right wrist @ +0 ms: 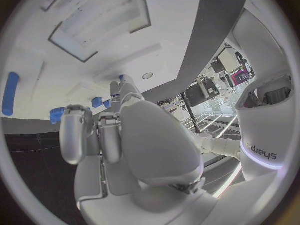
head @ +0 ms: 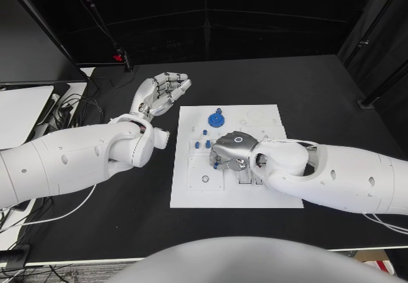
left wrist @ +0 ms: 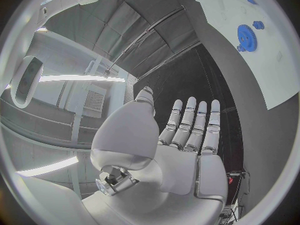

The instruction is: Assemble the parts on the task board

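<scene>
My right hand sits over the middle of the white board, fingers curled down among the small blue pegs just beside it on the gear's side; I cannot tell whether they grip one. The blue gear stands farther up the board, beyond those fingers. My left hand hovers over the counter off the board's far left corner, fingers straight, apart and holding nothing, so I judge the right is nearer.

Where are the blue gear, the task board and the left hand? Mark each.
blue gear [head: 217, 120]: head view, on its toothed disc.
task board [head: 191, 197]: head view, on its bare near-left corner.
left hand [head: 161, 92]: head view, on the palm, beside the board.
</scene>
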{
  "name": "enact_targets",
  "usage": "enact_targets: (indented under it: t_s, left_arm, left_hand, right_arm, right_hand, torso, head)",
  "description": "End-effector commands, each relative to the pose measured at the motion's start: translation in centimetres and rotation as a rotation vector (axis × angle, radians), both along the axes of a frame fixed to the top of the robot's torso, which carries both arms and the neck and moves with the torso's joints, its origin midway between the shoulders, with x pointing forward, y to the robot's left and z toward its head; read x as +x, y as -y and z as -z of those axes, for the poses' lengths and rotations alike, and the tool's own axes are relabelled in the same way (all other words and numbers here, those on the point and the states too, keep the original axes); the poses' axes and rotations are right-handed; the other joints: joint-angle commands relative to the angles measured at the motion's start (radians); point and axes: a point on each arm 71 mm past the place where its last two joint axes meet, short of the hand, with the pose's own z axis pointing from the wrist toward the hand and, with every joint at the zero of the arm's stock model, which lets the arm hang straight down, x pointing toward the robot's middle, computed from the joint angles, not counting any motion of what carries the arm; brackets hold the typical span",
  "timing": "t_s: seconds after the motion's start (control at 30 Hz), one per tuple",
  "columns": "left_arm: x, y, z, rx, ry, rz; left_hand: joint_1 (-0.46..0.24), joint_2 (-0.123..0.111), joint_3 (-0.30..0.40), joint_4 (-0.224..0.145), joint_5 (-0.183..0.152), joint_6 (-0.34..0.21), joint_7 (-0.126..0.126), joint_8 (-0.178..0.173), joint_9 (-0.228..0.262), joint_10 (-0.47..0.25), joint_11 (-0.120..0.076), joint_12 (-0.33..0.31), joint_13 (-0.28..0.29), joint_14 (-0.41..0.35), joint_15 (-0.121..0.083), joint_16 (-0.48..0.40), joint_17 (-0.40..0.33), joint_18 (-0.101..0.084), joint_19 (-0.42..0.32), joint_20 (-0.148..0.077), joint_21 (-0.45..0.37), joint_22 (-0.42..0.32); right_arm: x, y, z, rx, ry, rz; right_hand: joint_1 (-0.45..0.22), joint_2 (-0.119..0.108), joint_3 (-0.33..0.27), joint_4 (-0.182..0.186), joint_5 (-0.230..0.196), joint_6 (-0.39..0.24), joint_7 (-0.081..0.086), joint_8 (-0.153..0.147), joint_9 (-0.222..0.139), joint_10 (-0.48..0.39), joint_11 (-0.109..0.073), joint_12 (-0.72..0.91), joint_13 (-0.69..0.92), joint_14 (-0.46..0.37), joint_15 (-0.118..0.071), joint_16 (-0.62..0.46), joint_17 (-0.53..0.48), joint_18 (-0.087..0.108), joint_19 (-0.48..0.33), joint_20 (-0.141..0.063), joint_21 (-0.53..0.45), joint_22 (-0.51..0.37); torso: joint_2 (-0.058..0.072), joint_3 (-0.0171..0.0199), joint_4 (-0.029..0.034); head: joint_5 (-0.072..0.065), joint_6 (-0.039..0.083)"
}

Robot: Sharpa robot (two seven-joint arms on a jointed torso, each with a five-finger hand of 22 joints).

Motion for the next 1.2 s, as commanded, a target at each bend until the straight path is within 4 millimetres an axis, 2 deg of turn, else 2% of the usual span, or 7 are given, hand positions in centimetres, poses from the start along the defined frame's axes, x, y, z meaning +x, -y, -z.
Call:
enact_targets:
  t_s: [0.03, 0.43, 0.5, 0.63, 0.8, 1.03, 1.2]
  left_arm:
    - [-0.1, 0.2, -0.6, -0.021, 0.069, 0.022]
    - [-0.1, 0.2, -0.5, -0.021, 0.067, 0.022]
    - [-0.1, 0.2, -0.5, -0.021, 0.067, 0.022]
    - [-0.1, 0.2, -0.5, -0.020, 0.067, 0.022]
    - [-0.1, 0.2, -0.5, -0.020, 0.067, 0.021]
    - [-0.1, 0.2, -0.5, -0.021, 0.066, 0.022]
    - [-0.1, 0.2, -0.5, -0.021, 0.066, 0.023]
  left_hand:
    - [0.002, 0.012, -0.007, 0.000, 0.004, -0.009, 0.117, 0.004, -0.001, -0.008, 0.002, 0.006, -0.001, -0.007, -0.001, 0.003, -0.001, -0.007, 0.008, -0.001, 0.004, -0.001]
    - [0.002, 0.012, -0.007, 0.000, 0.004, -0.009, 0.117, 0.004, -0.001, -0.008, 0.002, 0.006, -0.001, -0.007, -0.001, 0.003, -0.001, -0.007, 0.008, -0.001, 0.004, -0.001]
    - [0.002, 0.012, -0.007, 0.000, 0.004, -0.009, 0.117, 0.004, -0.001, -0.008, 0.002, 0.006, -0.001, -0.007, -0.001, 0.003, -0.001, -0.007, 0.008, -0.001, 0.004, -0.001]
    - [0.003, 0.014, -0.008, 0.000, 0.005, -0.010, 0.117, 0.005, -0.002, -0.009, 0.002, 0.007, -0.002, -0.008, -0.001, 0.005, -0.002, -0.007, 0.008, -0.001, 0.004, -0.002]
    - [0.003, 0.014, -0.008, 0.000, 0.005, -0.010, 0.117, 0.005, -0.002, -0.009, 0.002, 0.007, -0.002, -0.008, -0.001, 0.005, -0.002, -0.007, 0.008, -0.001, 0.004, -0.002]
    - [0.003, 0.014, -0.008, 0.000, 0.005, -0.010, 0.117, 0.005, -0.002, -0.009, 0.002, 0.007, -0.002, -0.008, -0.001, 0.005, -0.002, -0.007, 0.008, -0.001, 0.004, -0.002]
    - [0.003, 0.014, -0.008, 0.000, 0.005, -0.010, 0.117, 0.005, -0.002, -0.009, 0.002, 0.007, -0.002, -0.008, -0.001, 0.005, -0.002, -0.007, 0.008, -0.001, 0.004, -0.002]
  right_arm:
    - [0.0, 0.0, 0.0, -0.011, 0.005, 0.002]
    - [0.0, 0.1, 0.1, -0.019, -0.005, 0.006]
    - [0.0, 0.1, 0.1, -0.019, -0.008, 0.005]
    - [-0.1, 0.0, 0.1, -0.015, -0.012, -0.004]
    - [-0.2, 0.0, -0.1, 0.008, -0.010, -0.019]
    - [-0.1, 0.0, -0.7, 0.102, 0.024, -0.016]
    - [0.0, 0.9, -1.7, 0.256, 0.064, 0.017]
  right_hand:
    - [0.001, 0.000, 0.006, 0.002, 0.004, 0.001, 0.005, 0.002, 0.001, -0.003, 0.006, -0.003, -0.001, 0.096, 0.008, -0.004, 0.234, -0.001, 0.026, 0.008, -0.004, 0.209]
    - [-0.003, -0.010, 0.011, 0.004, 0.004, -0.011, 0.011, -0.010, -0.001, -0.019, 0.012, -0.005, -0.002, 0.095, 0.013, -0.007, 0.228, 0.000, 0.024, 0.011, -0.009, 0.208]
    - [-0.013, -0.022, 0.010, 0.008, 0.003, -0.029, 0.017, -0.024, -0.003, -0.041, 0.020, -0.006, -0.002, 0.093, 0.018, -0.010, 0.221, 0.001, 0.021, 0.016, -0.013, 0.206]
    - [-0.067, -0.069, -0.020, 0.013, -0.001, -0.082, 0.024, -0.057, -0.006, -0.089, 0.033, -0.005, -0.001, 0.088, 0.029, -0.021, 0.195, 0.006, 0.010, 0.025, -0.035, 0.198]
    - [-0.137, -0.107, -0.052, 0.011, -0.001, -0.151, 0.005, -0.081, -0.005, -0.113, 0.036, -0.001, 0.001, 0.080, 0.032, -0.037, 0.163, 0.013, -0.003, 0.030, -0.062, 0.187]
    - [-0.161, -0.109, -0.054, 0.010, -0.001, -0.168, 0.005, -0.078, -0.002, -0.114, 0.034, 0.003, 0.003, 0.077, 0.029, -0.045, 0.147, 0.017, -0.009, 0.030, -0.077, 0.180]
    - [-0.177, -0.106, -0.049, 0.009, -0.001, -0.169, 0.031, -0.074, 0.000, -0.119, 0.034, 0.003, 0.002, 0.071, 0.028, -0.057, 0.122, 0.017, -0.008, 0.029, -0.081, 0.178]
  torso:
    - [0.000, -0.0001, 0.0006]
    - [0.000, -0.0004, 0.0015]
    - [0.000, -0.0003, 0.0021]
    - [0.000, 0.0000, 0.0015]
    - [0.000, -0.0004, 0.0011]
    - [0.000, 0.0000, 0.0010]
    - [0.000, 0.0005, 0.0006]
  head:
    - [-0.002, 0.000]
    - [-0.003, 0.000]
    - [-0.003, 0.000]
    - [0.000, 0.000]
    - [0.000, 0.000]
    - [-0.001, 0.000]
    - [-0.001, 0.000]
